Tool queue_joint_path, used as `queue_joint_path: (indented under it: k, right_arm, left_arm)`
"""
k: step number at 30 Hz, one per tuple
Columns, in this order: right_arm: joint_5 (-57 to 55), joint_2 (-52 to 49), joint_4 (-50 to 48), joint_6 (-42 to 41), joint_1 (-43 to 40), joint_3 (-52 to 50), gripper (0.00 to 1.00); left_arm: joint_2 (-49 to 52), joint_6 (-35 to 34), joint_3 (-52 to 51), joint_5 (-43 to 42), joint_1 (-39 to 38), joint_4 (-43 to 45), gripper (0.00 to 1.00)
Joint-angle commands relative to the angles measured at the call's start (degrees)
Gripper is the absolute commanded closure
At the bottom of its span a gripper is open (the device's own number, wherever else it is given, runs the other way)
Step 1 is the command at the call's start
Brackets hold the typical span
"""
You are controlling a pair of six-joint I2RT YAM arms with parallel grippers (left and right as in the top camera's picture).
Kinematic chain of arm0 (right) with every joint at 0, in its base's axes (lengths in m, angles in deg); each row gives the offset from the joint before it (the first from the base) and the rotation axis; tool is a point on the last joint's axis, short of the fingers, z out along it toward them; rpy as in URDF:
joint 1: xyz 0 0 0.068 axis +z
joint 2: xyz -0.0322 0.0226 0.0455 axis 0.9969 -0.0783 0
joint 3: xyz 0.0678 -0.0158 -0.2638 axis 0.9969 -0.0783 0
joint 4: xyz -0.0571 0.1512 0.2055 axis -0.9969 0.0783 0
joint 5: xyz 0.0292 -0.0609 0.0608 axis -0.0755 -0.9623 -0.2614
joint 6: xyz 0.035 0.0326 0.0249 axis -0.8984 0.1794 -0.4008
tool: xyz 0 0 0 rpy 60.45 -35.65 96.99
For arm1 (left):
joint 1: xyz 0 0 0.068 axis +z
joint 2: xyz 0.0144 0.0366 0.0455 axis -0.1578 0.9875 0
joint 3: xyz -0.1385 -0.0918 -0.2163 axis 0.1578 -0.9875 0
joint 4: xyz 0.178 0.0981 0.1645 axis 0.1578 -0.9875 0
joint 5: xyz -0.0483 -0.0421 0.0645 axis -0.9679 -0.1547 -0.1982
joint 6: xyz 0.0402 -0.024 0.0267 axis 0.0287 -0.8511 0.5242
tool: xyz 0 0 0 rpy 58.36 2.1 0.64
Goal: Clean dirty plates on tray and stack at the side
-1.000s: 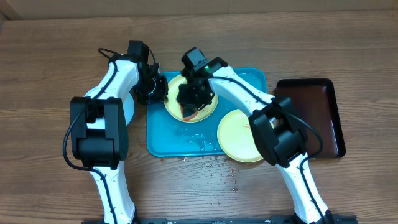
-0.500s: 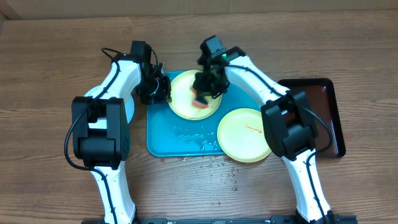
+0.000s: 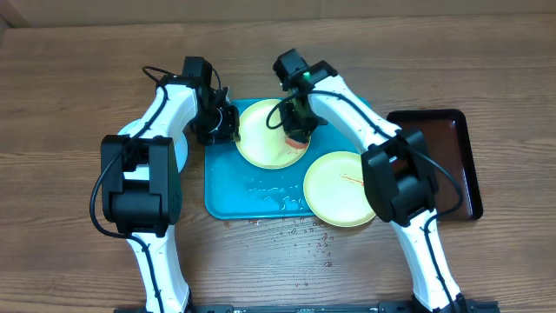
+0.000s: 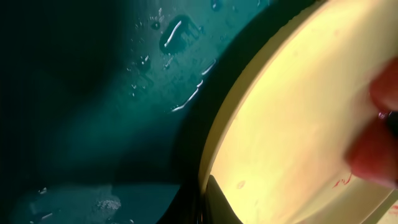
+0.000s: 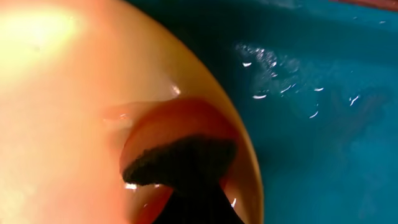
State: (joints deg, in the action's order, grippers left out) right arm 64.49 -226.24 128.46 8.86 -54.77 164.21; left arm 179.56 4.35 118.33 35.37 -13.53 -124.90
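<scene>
- Yellow plate lies on tray, far half.
- Left pincer clamped on that plate's rim, at tray's left edge.
- Right pincer clamped on red sponge, sponge touching plate.

Brown wooden table, grain running sideways, soft even light, pale beige strip along the far edge (wall or board, unclear), water droplets scattered on the near wood.

Wooden table carries turquoise tray and dark tray.
</scene>
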Motion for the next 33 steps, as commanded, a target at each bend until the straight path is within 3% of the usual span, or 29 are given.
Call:
queue_joint_path:
  k: [1,10,19,26,33]
  right_arm:
    - [-1.64,-2.62,1.16,0.39,2.95,0.07,0.96]
    - [10.73,-2.62,-0.31,-7.5,5.31,0.04,0.96]
    - [27.12,-2.62,-5.79,-8.92,5.31,-1.6,0.96]
    - [24.79,-2.62,-4.98,-5.18,4.31,-1.53,0.96]
    - [7.8,-2.6,-1.99,-3.72,0.83,0.33,0.96]
  left_arm:
    - [0.81,0.17,-0.24,-1.11,0.79,1.09,0.96]
    - [0.81,-0.28,-0.24,-1.79,2.58,2.25,0.96]
    - [0.81,-0.9,-0.24,-3.28,2.64,2.75,0.96]
    - [0.81,-0.87,-0.24,-3.26,2.64,2.71,0.96]
    - [0.81,-0.85,-0.24,-3.21,2.64,2.73,0.96]
